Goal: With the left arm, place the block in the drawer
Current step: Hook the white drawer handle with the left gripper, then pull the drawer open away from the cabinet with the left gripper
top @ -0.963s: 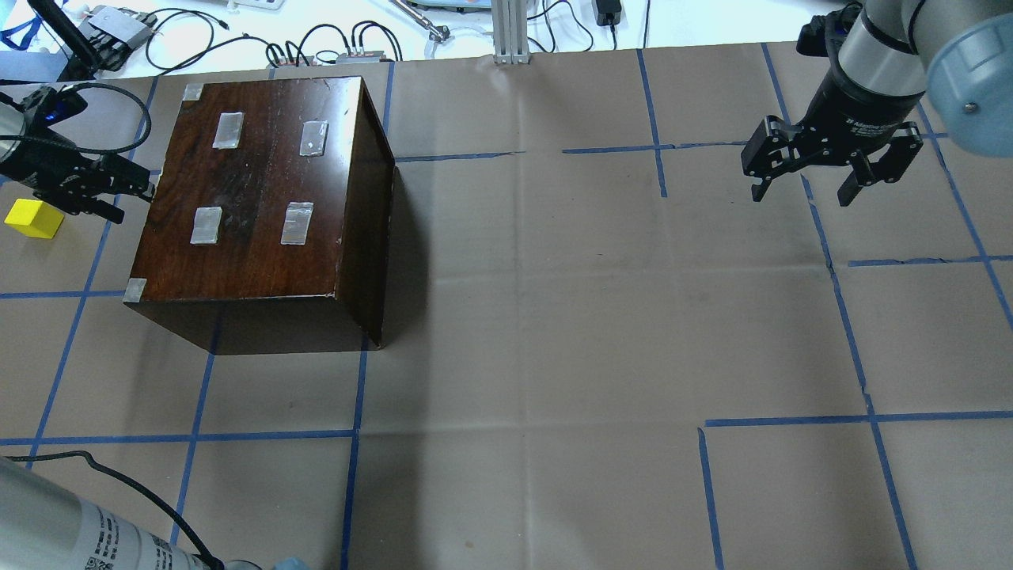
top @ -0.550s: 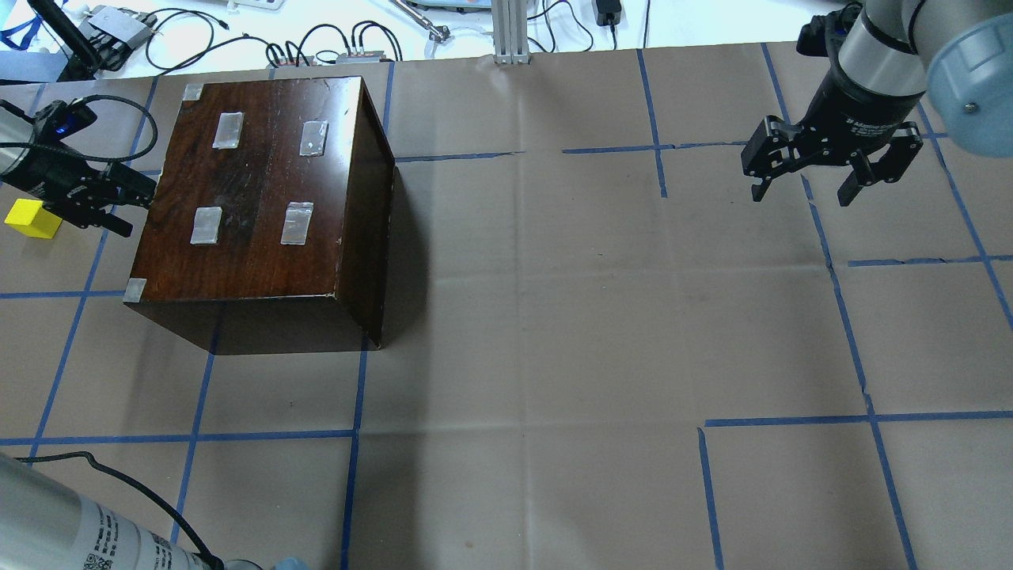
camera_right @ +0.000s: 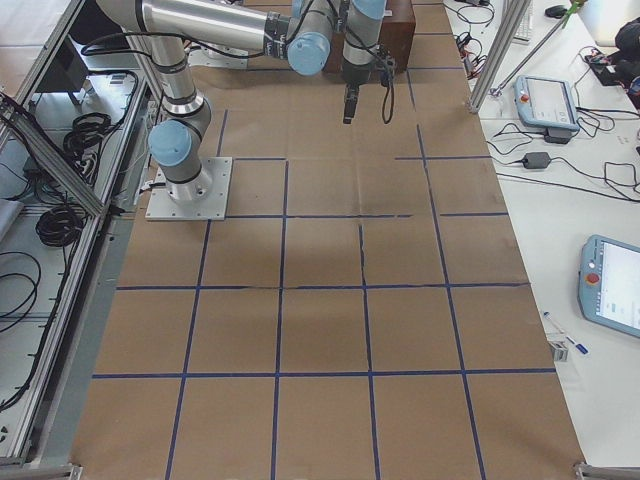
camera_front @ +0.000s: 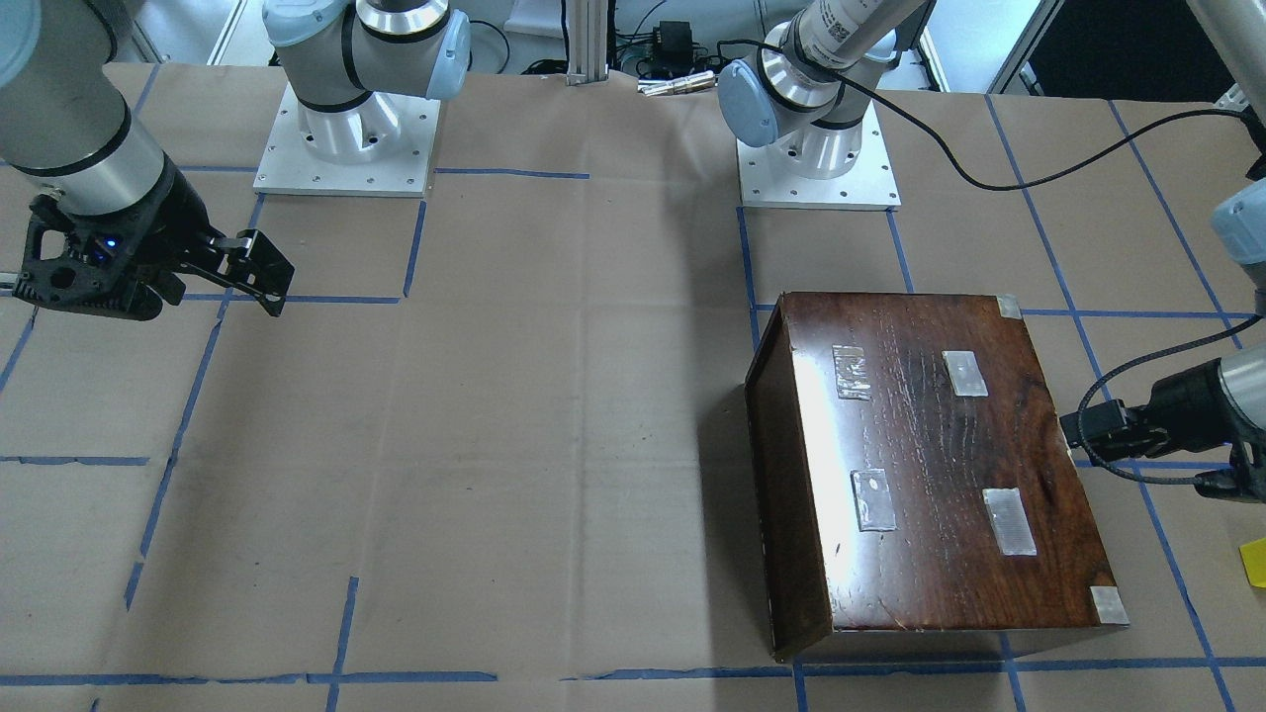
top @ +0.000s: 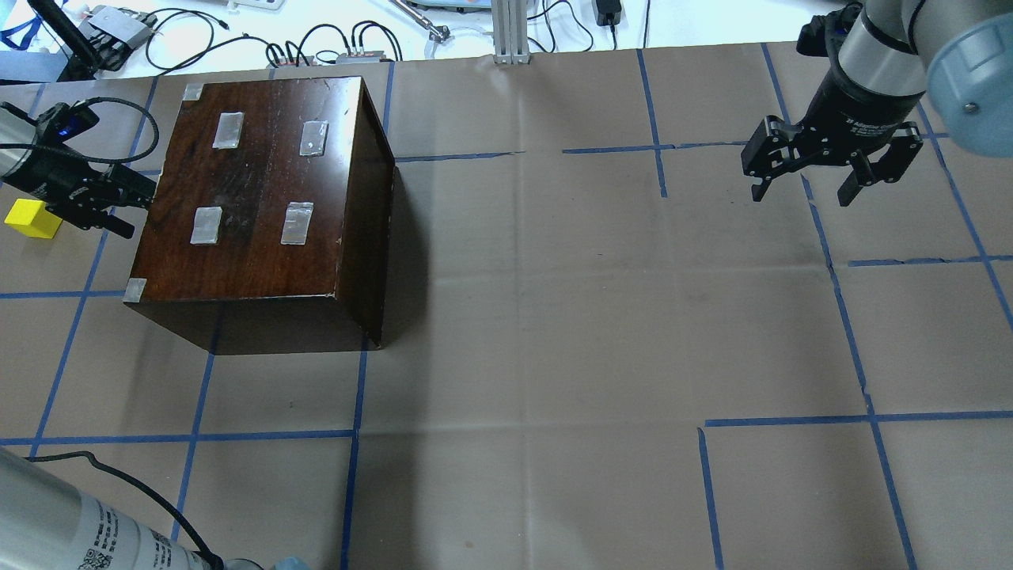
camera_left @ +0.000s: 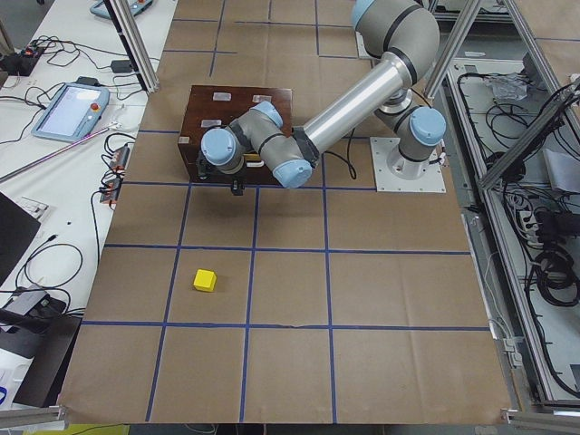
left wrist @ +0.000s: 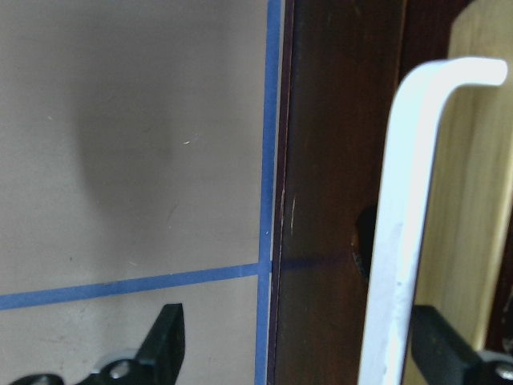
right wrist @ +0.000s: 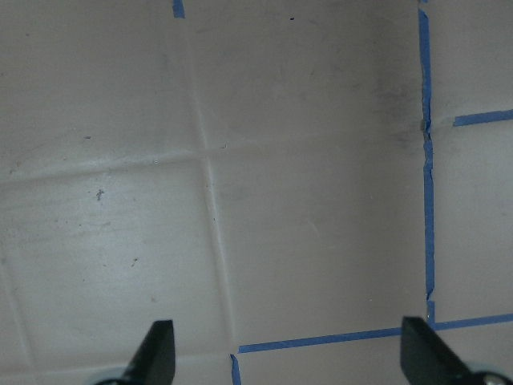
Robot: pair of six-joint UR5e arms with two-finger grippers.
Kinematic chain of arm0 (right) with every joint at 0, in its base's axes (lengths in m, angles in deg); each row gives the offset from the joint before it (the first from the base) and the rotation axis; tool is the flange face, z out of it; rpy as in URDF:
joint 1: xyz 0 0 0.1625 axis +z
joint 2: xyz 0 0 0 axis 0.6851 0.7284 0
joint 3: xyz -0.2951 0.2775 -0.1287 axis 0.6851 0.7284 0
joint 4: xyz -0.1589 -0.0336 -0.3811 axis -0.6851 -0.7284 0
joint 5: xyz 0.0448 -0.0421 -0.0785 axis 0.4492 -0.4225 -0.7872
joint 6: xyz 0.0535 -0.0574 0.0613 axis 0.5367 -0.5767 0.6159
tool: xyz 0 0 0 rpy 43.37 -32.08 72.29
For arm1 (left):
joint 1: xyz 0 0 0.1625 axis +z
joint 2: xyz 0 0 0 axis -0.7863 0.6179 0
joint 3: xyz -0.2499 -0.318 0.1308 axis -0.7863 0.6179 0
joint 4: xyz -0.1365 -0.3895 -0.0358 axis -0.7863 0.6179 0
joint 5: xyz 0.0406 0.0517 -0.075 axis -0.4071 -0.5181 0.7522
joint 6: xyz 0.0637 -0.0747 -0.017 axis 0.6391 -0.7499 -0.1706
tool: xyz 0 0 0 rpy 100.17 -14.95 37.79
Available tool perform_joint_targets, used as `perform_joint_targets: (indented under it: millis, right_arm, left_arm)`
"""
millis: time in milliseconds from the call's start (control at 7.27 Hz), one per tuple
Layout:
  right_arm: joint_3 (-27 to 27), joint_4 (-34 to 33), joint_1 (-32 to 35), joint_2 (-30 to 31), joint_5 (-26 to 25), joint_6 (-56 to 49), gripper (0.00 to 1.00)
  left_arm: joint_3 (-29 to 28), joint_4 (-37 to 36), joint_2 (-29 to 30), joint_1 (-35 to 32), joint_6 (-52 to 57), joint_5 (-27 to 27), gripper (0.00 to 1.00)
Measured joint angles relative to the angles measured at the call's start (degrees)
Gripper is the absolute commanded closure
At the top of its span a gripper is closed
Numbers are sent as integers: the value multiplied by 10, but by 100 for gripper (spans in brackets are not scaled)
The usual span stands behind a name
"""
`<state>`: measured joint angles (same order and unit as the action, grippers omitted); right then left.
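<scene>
LAB TABLE: My left claw (top: 133, 207) is up against the drawer side of the box (top: 253, 198), with its jaws spread wide. In the wrist cam, one finger (left wrist: 164, 345) hangs over the paper and the other (left wrist: 445, 353) sits past the white handle (left wrist: 405, 216). The handle stands betw. the two, not pinched, and the far finger is right up against it. Nothing gripped.

The same cam shows the drawer (left wrist: 337, 200) as a dark front panel w/ a strip of pale wood beyond the handle. How far out it stands, I can't tell.

The block (top: 33, 218) lies on the table (top: 554, 317) on my claw's side of the box, touching neither box nor fingers — the side cam puts it well out from the box front. A black cable (top: 119, 107) loops at my left wrist.

My right claw (top: 803, 188) hangs above the blue-taped paper toward the table's other end, well apart from the box — jaws also spread, holding nothing.
</scene>
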<state>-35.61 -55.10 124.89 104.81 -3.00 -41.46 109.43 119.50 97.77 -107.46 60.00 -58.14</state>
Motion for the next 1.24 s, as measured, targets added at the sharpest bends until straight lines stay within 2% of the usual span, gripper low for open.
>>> perform_joint_targets:
  millis: [1238]
  right_arm:
    - [0, 0, 0, 0, 0, -1, 0]
  left_arm:
    - [-14, -4, 6, 22, 6, -23, 1]
